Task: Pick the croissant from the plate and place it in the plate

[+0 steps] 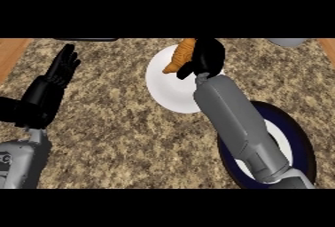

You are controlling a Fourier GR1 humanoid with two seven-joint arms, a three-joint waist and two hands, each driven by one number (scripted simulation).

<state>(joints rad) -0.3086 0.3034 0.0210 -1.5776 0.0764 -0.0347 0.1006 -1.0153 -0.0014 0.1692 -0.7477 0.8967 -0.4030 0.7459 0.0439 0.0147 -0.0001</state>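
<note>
While the croissant (180, 56) was already in my right hand (208, 57), fingers curled round it over the far edge of the white plate (167, 86), the placing was not yet done. I judged the white plate to be the goal. My left hand (62, 66) rested at far left, fingers straight, apart.

Forearm (242, 128) hides much of the dark-rimmed plate (302, 146) (perhaps half).
</note>
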